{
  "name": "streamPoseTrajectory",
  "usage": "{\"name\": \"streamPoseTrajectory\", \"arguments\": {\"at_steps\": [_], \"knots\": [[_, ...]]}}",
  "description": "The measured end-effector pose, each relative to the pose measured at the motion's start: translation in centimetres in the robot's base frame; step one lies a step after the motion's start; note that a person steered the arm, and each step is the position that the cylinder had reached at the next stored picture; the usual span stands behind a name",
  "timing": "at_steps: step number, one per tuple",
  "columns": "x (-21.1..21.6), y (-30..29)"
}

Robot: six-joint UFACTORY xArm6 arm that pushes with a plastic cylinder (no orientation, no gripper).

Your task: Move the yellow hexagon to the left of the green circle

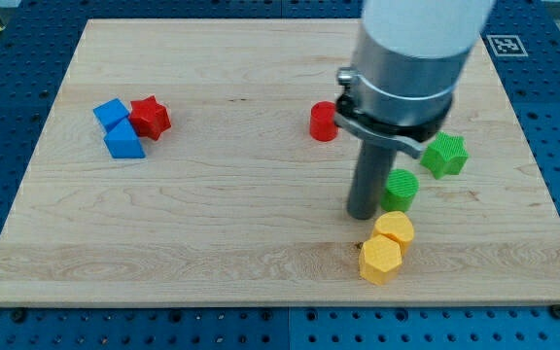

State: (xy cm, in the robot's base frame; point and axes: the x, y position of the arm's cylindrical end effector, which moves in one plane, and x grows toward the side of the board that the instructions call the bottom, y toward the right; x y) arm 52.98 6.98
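Observation:
The yellow hexagon (pixel 380 259) lies near the view's bottom right, touching a second yellow block (pixel 395 228) just above it. The green circle (pixel 401 189) sits above both. My tip (pixel 362 213) rests on the board just left of the green circle and just above-left of the yellow blocks. The arm's grey body (pixel 406 58) rises above it and hides part of the board behind.
A green star (pixel 445 155) lies right of the arm. A red cylinder (pixel 324 122) sits left of the arm. At the view's left are a red star (pixel 150 118) and two blue blocks (pixel 111 113) (pixel 123 141). The wooden board (pixel 222 214) sits on a blue pegboard.

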Motion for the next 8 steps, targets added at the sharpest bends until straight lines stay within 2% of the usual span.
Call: {"name": "streamPoseTrajectory", "arguments": {"at_steps": [1,2,4,6,8], "knots": [[2.3,-4.5],[8.5,-5.6],[8.9,3.3],[8.7,5.9],[6.3,3.3]]}}
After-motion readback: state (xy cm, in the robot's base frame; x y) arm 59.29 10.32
